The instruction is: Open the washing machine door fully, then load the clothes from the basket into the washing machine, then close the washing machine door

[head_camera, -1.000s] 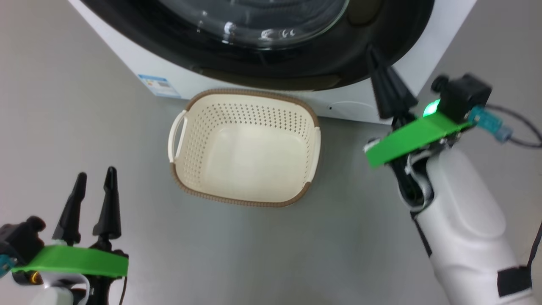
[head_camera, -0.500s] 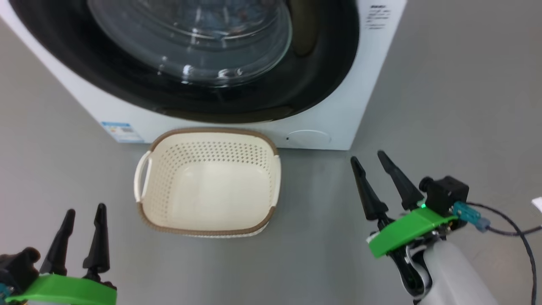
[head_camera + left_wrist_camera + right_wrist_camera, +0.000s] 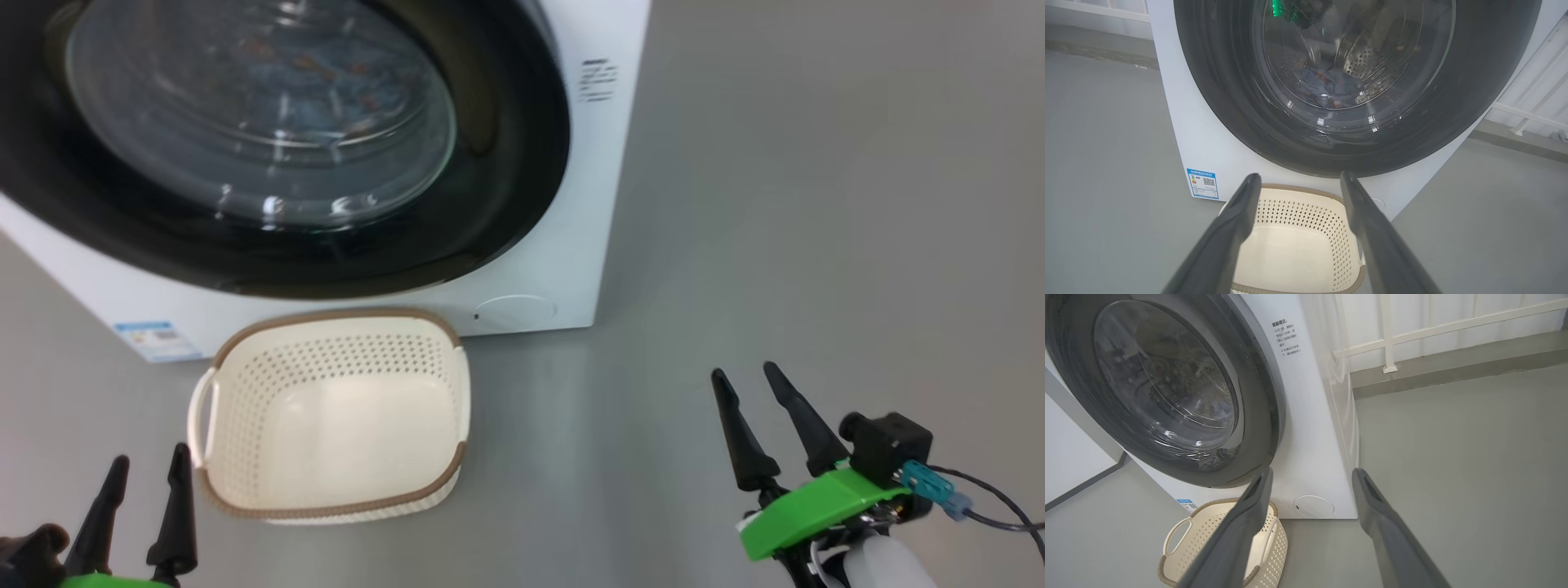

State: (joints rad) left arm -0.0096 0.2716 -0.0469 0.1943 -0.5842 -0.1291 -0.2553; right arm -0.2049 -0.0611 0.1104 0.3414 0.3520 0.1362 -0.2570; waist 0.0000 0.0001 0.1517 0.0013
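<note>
**A:** Nearest first: how do the hands stand?

**B:** In the head view the left gripper (image 3: 149, 456) is at 7 o'clock and the right gripper (image 3: 744, 371) at 5 o'clock. Each has its two dark fingers spread with nothing between them, over grey floor (image 3: 816, 204).

**A:** And the basket?

**B:** The basket (image 3: 335, 314) stands on the floor at 8 o'clock, just beyond the left gripper. Its cream bottom lies bare. Its far rim is close to the foot of the washing machine (image 3: 571, 204); whether they touch I can't tell. The left wrist view looks down into it between the fingers. The right wrist view takes it from the side, handle towards the camera.

**A:** Then the machine.

**B:** The washing machine door (image 3: 506, 163) lies flush with the front, shut, at 11 o'clock. A blue label (image 3: 157, 339) sits low at the left corner and a round flap (image 3: 514, 312) low at the right.

**A:** The clothes?

**B:** From the head they are a bluish blur behind the glass. The left wrist view is plainer: the clothes (image 3: 1327, 87), blue flecked with orange, lie low in the steel drum (image 3: 1367, 65).

**A:** Farther back?

**B:** The right wrist view adds small printed text (image 3: 1287, 337) on the machine's upper corner. Behind, at 1 o'clock, is a white railing (image 3: 1388, 339).
</note>
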